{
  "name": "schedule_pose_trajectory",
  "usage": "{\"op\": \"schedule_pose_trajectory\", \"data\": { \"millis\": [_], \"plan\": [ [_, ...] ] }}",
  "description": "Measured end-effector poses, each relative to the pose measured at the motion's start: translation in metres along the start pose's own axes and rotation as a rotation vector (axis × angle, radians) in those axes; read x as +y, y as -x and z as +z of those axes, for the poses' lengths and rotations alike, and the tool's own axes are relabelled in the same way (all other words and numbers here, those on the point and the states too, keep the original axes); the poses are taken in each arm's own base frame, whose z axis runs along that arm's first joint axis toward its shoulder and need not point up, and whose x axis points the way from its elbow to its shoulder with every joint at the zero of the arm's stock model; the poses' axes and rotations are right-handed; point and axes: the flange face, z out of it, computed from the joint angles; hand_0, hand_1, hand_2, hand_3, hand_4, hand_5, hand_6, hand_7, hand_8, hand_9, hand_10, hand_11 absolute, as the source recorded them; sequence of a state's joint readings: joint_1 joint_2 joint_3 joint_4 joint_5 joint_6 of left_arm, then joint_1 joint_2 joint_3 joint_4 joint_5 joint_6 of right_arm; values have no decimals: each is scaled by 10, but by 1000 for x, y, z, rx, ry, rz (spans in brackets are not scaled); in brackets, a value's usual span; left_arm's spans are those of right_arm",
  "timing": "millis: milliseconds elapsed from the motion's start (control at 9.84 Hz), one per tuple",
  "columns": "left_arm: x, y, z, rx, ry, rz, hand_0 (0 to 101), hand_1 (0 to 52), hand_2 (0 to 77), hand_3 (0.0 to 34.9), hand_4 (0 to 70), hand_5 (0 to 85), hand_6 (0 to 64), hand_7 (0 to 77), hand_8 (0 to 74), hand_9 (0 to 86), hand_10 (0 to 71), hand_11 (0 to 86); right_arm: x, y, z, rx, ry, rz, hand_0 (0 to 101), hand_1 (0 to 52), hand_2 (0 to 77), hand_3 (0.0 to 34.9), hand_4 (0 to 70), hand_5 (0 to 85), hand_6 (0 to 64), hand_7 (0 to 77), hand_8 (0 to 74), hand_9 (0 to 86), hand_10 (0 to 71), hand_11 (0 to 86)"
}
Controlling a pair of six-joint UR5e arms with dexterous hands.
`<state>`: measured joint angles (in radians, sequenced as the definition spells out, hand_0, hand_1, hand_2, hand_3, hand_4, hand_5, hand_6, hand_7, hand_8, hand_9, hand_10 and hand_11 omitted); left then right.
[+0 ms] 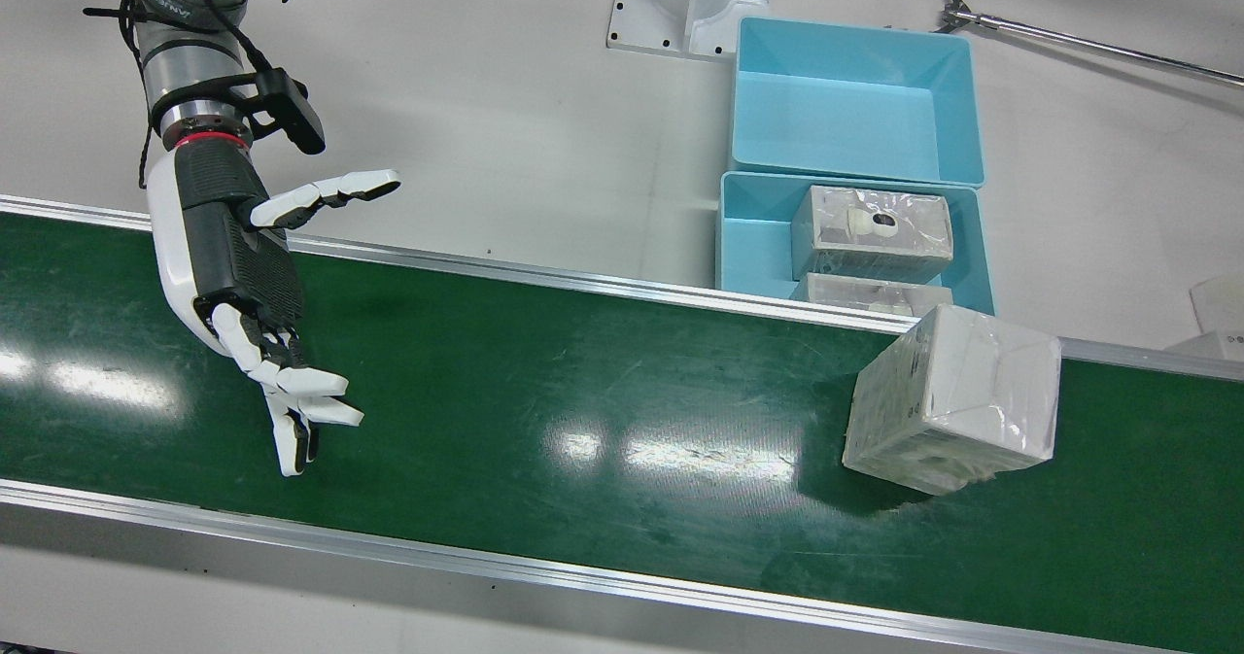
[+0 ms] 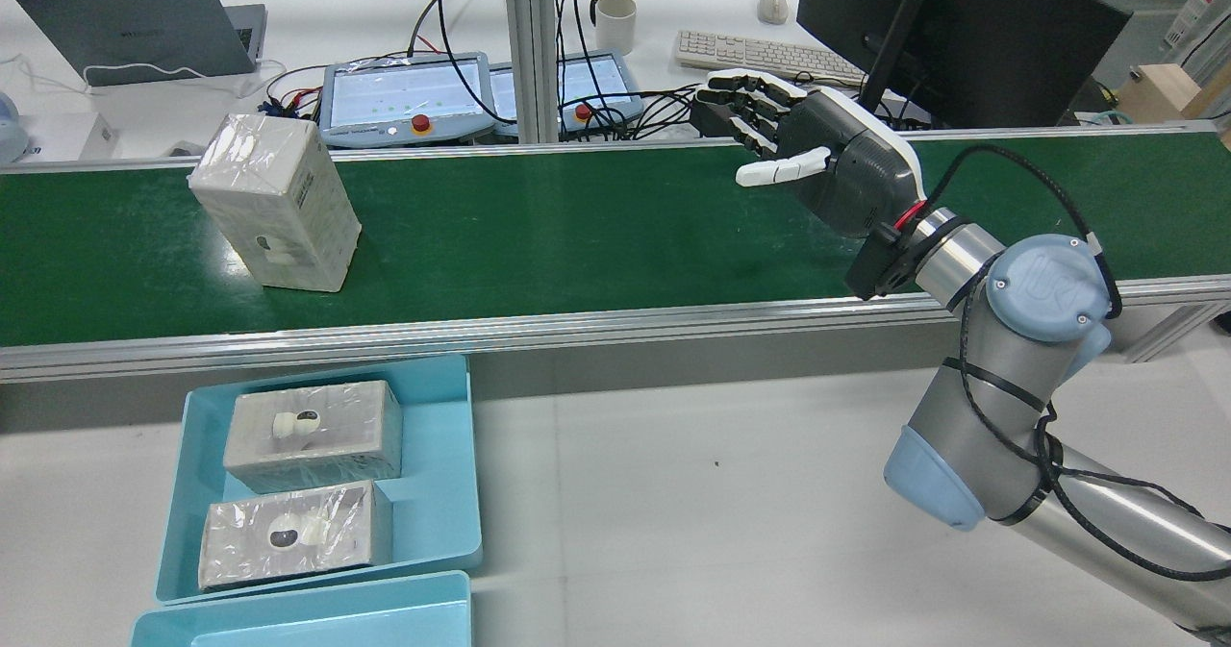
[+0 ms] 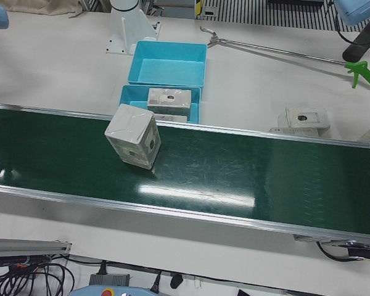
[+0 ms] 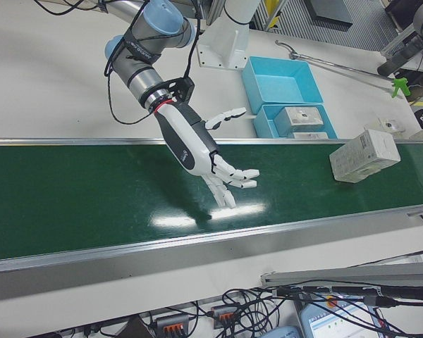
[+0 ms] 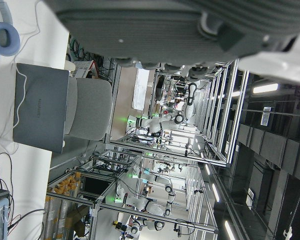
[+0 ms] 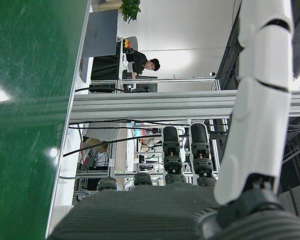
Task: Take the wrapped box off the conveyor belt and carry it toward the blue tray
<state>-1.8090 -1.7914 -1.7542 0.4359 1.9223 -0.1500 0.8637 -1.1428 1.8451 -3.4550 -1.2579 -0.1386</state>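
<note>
A white wrapped box [image 1: 952,396] [image 2: 274,200] [image 3: 133,135] [image 4: 363,156] stands tilted on the green conveyor belt [image 1: 583,382], close to the belt's edge by the blue trays. My right hand [image 1: 253,285] [image 2: 817,161] [image 4: 197,144] hovers open above the belt, fingers spread, far along the belt from the box and holding nothing. The nearer blue tray [image 1: 724,236] [image 2: 433,474] holds two wrapped boxes; the tray [image 1: 855,100] behind it is empty. Only a grey patch of my left hand [image 5: 165,25] shows, and its fingers are hidden.
A long grabber tool [image 3: 357,66] [image 1: 1069,42] lies on the white table past the trays. Another wrapped box [image 3: 303,118] sits on the table beside the belt. Beyond the belt are a monitor [image 2: 952,22], a keyboard [image 2: 760,51] and pendants [image 2: 404,94]. A person [image 6: 147,64] sits far off.
</note>
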Motion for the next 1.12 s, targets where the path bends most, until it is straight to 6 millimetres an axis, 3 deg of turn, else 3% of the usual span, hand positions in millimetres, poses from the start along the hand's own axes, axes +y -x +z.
{"op": "schedule_pose_trajectory", "data": {
  "millis": [203,406,610,1118],
  "plan": [
    [0,0,0,0,0,0,0,0,11,0,0,11,0,5,0,0,0,0,1,0,0,0,2,0,463,115,109,125,109,267,44,207,0,33,0,16],
    [0,0,0,0,0,0,0,0,5,0,0,11,0,5,5,0,0,5,1,-1,0,1,2,0,464,115,120,124,109,267,44,207,0,33,0,16],
    [0,0,0,0,0,0,0,0,11,0,0,11,0,5,5,0,5,5,2,-2,0,3,2,0,469,147,147,119,120,267,44,218,0,44,0,16],
    [0,0,0,0,0,0,0,0,11,0,0,11,0,5,5,0,5,0,2,-3,0,5,3,0,472,147,164,121,120,267,44,218,0,44,0,16]
  ]
}}
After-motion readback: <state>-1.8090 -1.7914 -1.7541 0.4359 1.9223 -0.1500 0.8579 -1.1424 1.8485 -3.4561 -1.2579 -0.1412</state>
